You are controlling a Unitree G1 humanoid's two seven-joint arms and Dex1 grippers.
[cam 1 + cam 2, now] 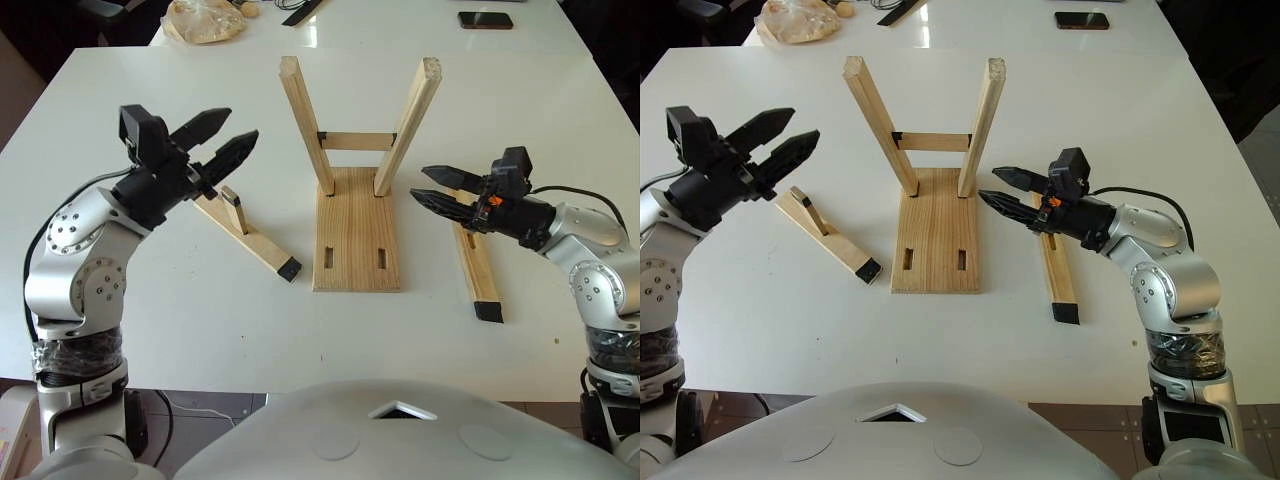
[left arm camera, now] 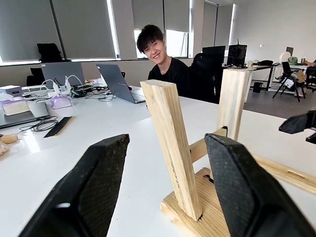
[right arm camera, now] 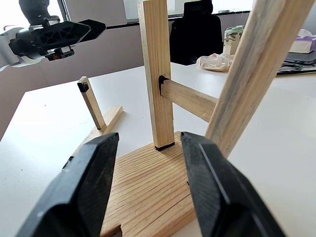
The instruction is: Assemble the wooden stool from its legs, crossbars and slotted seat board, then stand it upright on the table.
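On the white table (image 1: 150,300), the seat board (image 1: 356,250) lies slots-up, two legs (image 1: 305,120) planted, ready for more; left tool (image 1: 238,125) and right tool (image 1: 422,183) hover open, empty.

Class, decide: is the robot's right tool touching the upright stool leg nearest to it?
Apart. In the left eye view a strip of white table shows between the right tool and the upright leg, so there is a plain gap.

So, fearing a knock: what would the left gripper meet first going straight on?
Likely the upright leg on the robot's left, framed by the open left gripper; depth is uncertain.
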